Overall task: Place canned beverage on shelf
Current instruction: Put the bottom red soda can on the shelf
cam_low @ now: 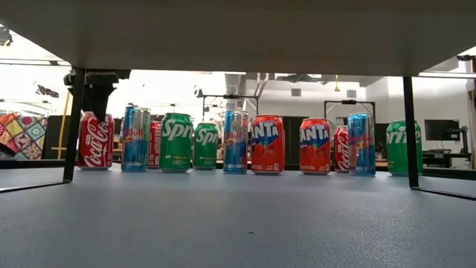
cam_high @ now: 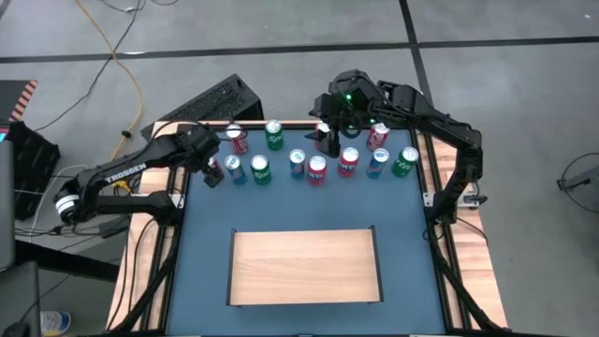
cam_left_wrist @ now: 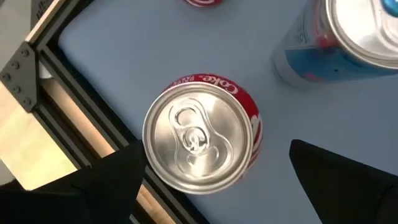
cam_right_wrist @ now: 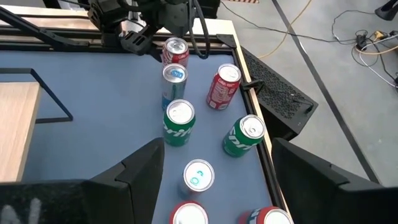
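A Coke can (cam_left_wrist: 202, 137) is standing upright directly under the left gripper (cam_high: 213, 171), between its wide-open, empty fingers (cam_left_wrist: 106, 186). The shelf (cam_high: 305, 267) is standing well apart, near the bench's (cam_high: 206, 243) front. The right gripper (cam_high: 329, 131) is hovering open and empty above the far cans (cam_high: 316, 170).

1. We are holding our left gripper (cam_left_wrist: 211, 180) right above a Coke can (cam_left_wrist: 202, 137), its fingers standing wide to either side of the can.
2. Just beside that can, away from the table frame (cam_left_wrist: 74, 99), a Red Bull can (cam_left_wrist: 348, 43) is standing.
3. Our right gripper (cam_high: 329, 131) is hanging over the middle of the can row (cam_high: 318, 161).
4. The shelf (cam_high: 305, 267) is standing on its legs, well apart from both grippers, nearer the table's front.
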